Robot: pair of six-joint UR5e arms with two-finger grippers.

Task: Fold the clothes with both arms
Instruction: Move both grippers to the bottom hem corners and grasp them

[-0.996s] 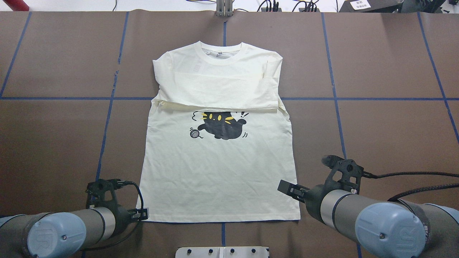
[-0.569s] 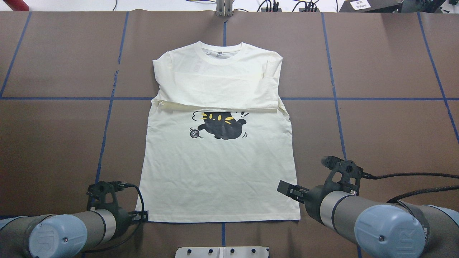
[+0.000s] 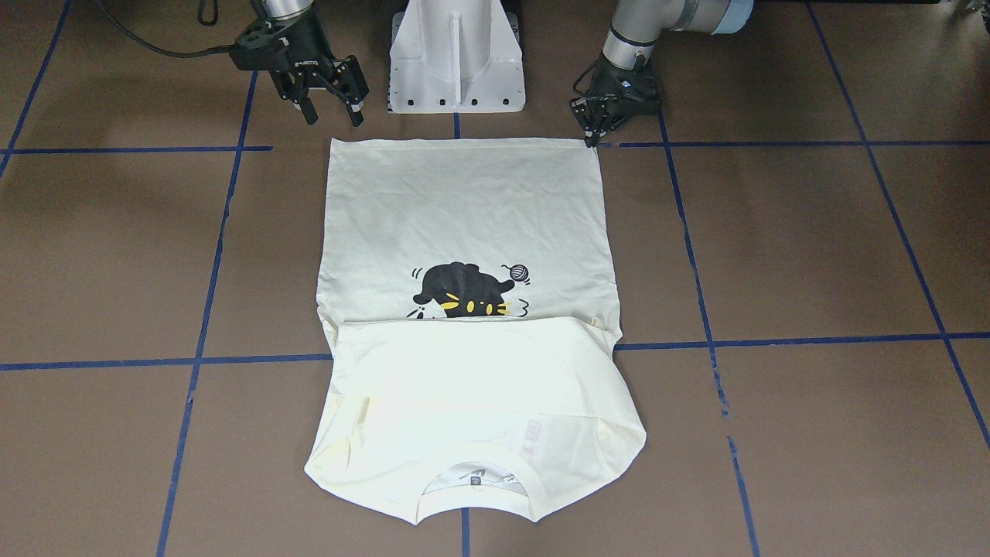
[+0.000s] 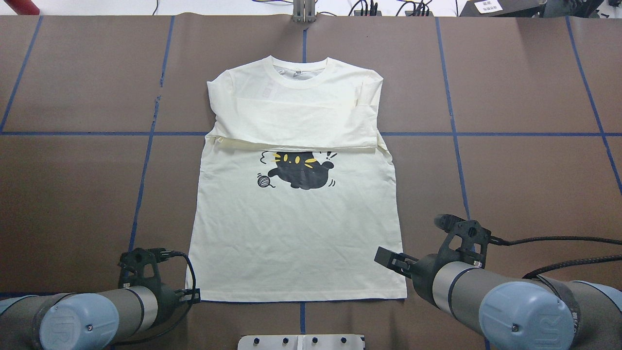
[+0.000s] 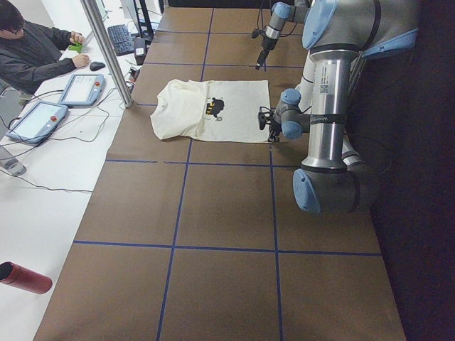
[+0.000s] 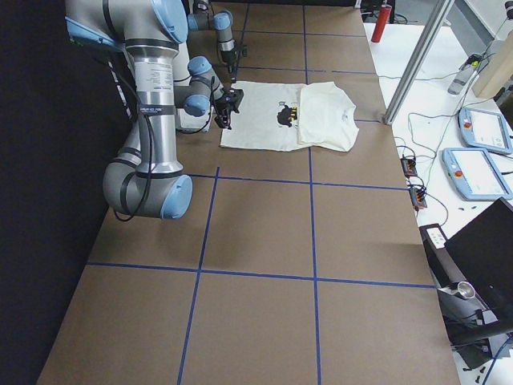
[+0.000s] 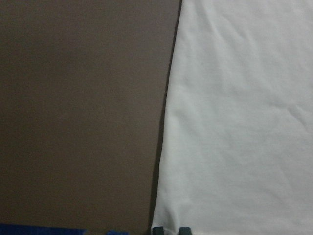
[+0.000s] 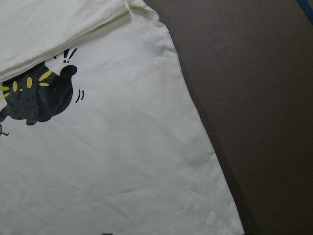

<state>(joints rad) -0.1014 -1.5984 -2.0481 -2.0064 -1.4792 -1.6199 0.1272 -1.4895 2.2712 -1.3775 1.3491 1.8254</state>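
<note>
The cream-white T-shirt (image 4: 296, 233) lies flat on the brown table, print side up, with its sleeves folded across the chest above the black cat print (image 4: 299, 170). My left gripper (image 3: 593, 139) is low at the hem's left corner. In the left wrist view its fingertips (image 7: 157, 229) stand close together on that corner of the cloth (image 7: 234, 122), closing on it. My right gripper (image 3: 332, 117) hovers open just off the hem's other corner, nothing between its fingers. The right wrist view looks down on the shirt's right edge (image 8: 122, 171).
The white pedestal base (image 3: 456, 62) stands just behind the hem. Blue tape lines (image 4: 146, 160) cross the brown table cover. At the far side a metal post (image 5: 106, 50), tablets (image 5: 82, 89) and a seated person (image 5: 28, 50) sit past the table's edge.
My left arm has barely moved at the hem's left corner. The right arm has barely moved either. The shirt lies as before.
</note>
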